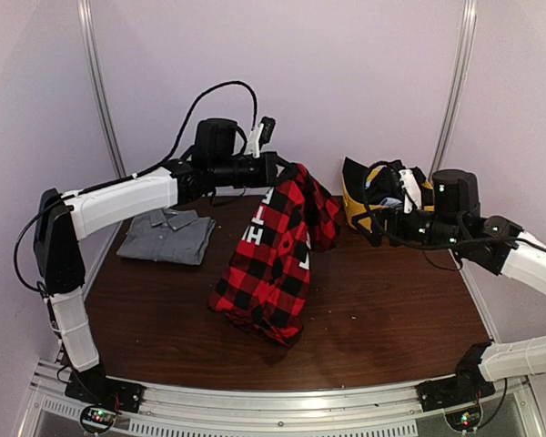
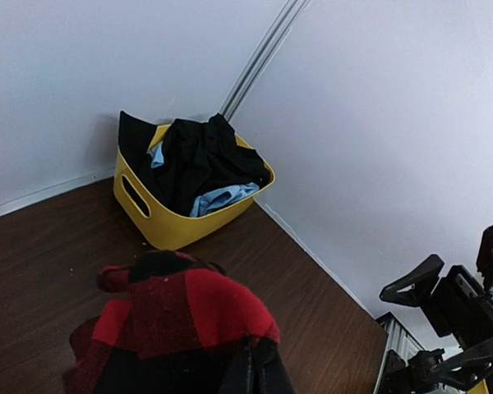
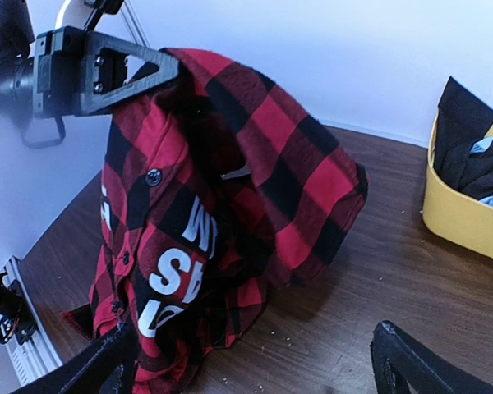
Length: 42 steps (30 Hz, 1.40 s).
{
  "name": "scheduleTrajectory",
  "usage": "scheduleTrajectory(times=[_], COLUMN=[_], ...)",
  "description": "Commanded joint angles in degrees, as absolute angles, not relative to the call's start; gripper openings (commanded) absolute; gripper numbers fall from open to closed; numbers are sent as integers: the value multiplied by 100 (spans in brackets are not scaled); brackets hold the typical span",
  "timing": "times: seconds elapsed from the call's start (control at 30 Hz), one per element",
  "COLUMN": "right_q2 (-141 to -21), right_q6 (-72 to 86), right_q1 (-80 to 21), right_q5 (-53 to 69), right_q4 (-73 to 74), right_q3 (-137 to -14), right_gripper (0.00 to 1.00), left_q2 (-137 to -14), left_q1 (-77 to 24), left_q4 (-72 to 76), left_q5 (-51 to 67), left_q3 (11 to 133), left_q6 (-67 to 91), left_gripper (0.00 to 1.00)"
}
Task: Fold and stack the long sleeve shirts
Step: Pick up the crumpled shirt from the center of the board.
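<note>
My left gripper is shut on the top of the red-and-black check flannel shirt and holds it up so that it hangs down, its lower end resting on the table. The shirt also shows in the left wrist view and the right wrist view, with white letters on it. My left gripper also shows in the right wrist view. The grey collared shirt lies folded at the back left. My right gripper is open and empty, to the right of the hanging shirt.
A yellow bin with dark and light-blue clothes stands at the back right corner; it also shows in the left wrist view and the right wrist view. Pale walls close the table at back and sides.
</note>
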<state>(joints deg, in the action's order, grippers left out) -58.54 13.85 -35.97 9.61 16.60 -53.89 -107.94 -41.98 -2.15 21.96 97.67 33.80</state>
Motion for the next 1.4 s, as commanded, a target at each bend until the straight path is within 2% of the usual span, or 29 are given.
scheduleTrajectory(times=[0.0,0.2,0.43,0.53,0.57,0.6,0.63,0.7,0.77,0.8,1.0,1.1,1.3,1.37], right_q2=[-5933,-6341,-7311,-7826,-7986,-8150,-8243,-8339,-8305,-8241,-7998,-8348,-10003,-10675], right_q6=[1969,2642,2835,2919,2927,2902,2851,2694,2495,2371,1256,690,112,100], right_q1=[-3690,-4297,-4947,-4979,-4978,-4968,-4969,-4933,-4835,-4768,-3994,-3572,-3236,-3226], right_q5=[1880,2081,1837,1750,1675,1573,1478,1277,1021,822,-1139,-1454,-1383,-1380], right_q4=[832,-426,-1242,-1483,-1491,-1386,-1260,-925,-473,-166,2082,2543,3078,3294], right_q3=[-4784,-4144,-4217,-4364,-4439,-4537,-4634,-4860,-5160,-5323,-6852,-7835,-9917,-10453], right_gripper=[100,100,100,93,87,75,68,45,12,1,0,0,14,23], left_q2=[-10917,-10835,-10572,-10396,-10317,-10222,-10116,-9878,-9598,-9459,-8467,-8014,-7584,-7561], left_q1=[-4217,-4219,-4219,-4217,-4214,-4218,-4211,-4204,-4199,-4200,-4210,-4231,-4551,-4587], left_q4=[527,865,1434,1690,1723,1726,1709,1595,1432,1352,855,589,184,100], left_q5=[2343,2099,2166,2238,2221,2174,2109,1946,1690,1570,878,722,614,508], left_q3=[10228,9995,9584,9324,9236,9162,9086,8958,8784,8700,7782,7241,6603,6518], left_q6=[4065,4468,4921,5067,5064,5059,5015,4869,4652,4566,4134,3977,3884,3915], left_gripper=[0,0,0,0,0,0,0,0,0,0,0,0,0,0])
